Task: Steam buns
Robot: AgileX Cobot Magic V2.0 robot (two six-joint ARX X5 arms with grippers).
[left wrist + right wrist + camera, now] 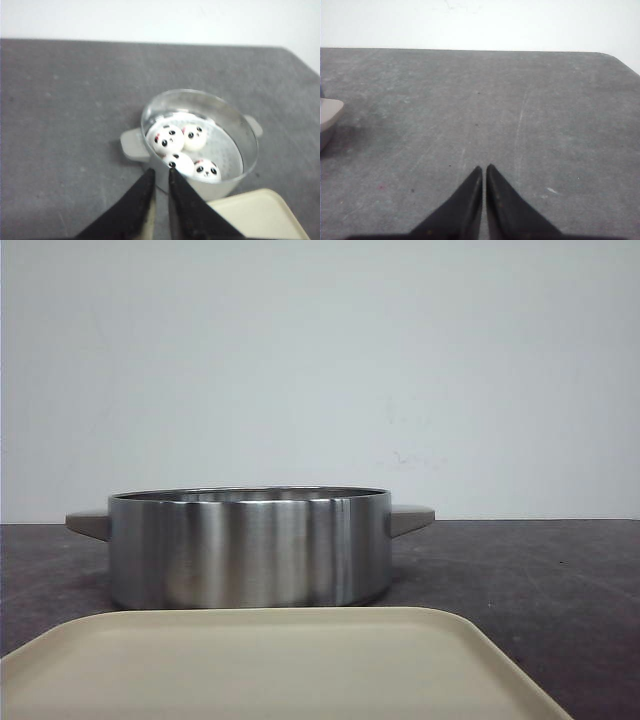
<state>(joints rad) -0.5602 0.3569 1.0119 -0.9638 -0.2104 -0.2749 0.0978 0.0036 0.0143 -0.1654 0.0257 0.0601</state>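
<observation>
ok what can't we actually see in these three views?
- Front view: the buns are hidden by the pot wall; neither arm appears.
- Front view: the beige tray is cut off by the bottom edge.
- Right wrist view: only a pot handle shows, cut by the edge.
- Left wrist view: blurred; one bun sits partly behind the pot rim.

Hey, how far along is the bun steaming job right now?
Done: all four buns sit in the steel pot, and the cream tray in front is bare. In hand: nothing; the left gripper is slightly open, the right gripper is shut, and both hold nothing. Left: no lid on the pot.
</observation>
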